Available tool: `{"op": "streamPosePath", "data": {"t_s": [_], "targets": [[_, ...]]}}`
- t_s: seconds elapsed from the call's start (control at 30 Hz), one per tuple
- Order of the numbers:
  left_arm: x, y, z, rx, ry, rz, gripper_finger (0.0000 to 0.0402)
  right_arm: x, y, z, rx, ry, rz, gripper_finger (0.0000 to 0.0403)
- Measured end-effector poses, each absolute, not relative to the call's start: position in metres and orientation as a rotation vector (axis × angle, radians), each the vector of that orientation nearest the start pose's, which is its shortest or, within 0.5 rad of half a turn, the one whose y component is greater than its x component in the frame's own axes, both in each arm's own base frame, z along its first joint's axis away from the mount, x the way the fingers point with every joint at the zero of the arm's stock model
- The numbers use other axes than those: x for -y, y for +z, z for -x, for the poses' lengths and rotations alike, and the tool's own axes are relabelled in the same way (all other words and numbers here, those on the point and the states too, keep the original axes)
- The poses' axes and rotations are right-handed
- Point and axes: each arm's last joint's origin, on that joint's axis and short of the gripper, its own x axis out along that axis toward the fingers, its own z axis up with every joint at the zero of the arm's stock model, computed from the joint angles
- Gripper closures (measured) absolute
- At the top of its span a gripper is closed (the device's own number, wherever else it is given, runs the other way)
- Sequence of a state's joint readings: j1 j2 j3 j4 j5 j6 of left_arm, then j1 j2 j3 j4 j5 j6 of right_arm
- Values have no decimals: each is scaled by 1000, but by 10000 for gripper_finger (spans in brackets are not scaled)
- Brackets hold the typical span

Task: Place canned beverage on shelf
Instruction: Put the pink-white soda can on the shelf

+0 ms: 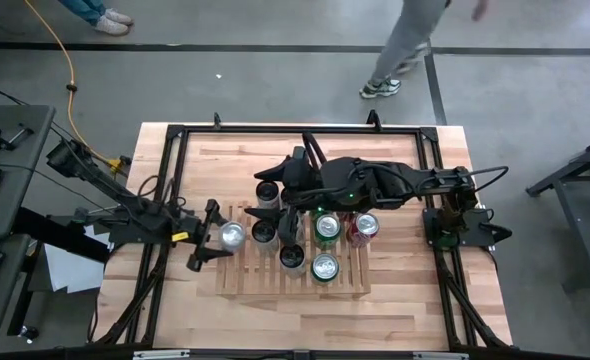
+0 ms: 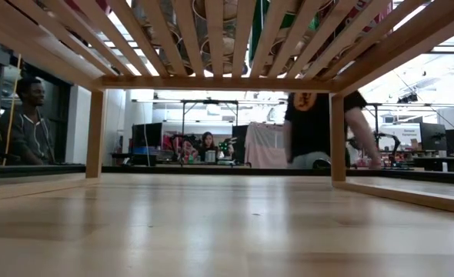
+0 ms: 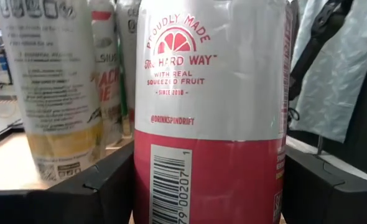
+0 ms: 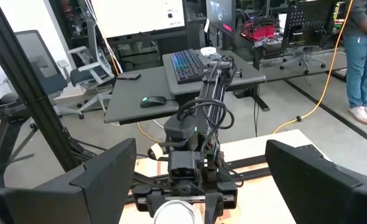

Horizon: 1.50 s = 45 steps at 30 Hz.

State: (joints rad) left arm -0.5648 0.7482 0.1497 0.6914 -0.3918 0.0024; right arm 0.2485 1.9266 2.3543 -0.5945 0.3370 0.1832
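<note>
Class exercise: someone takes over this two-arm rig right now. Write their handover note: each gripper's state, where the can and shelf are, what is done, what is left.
Left gripper: closed on the pink-and-white can, fingers against both its sides.
Right gripper: open and empty, above the shelf, facing the left arm.
Position: the held can stands upright at the shelf's left edge; several other cans are already on the slats.
Done: can brought to the shelf.
Left: probably release it and draw the left arm back without knocking the neighbouring cans.
</note>
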Motion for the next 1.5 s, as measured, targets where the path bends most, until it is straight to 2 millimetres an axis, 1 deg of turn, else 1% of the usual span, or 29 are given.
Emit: {"op": "streamPosePath", "data": {"t_s": [0.2,0.5,0.77,1.03,1.5], "targets": [[76,200,-141,54,-164,88,113,-90,491,-394,-151,-103,-134,62],[77,196,-144,26,-161,178,80,-90,491,-394,-151,-103,-134,62],[77,197,-144,25,-165,295,77,-90,491,-394,-152,-102,-136,62],[78,196,-144,19,-185,198,76,-90,491,-394,-152,-103,-137,62],[78,196,-143,20,-186,191,76,-90,491,-394,-152,-102,-135,62]]}}
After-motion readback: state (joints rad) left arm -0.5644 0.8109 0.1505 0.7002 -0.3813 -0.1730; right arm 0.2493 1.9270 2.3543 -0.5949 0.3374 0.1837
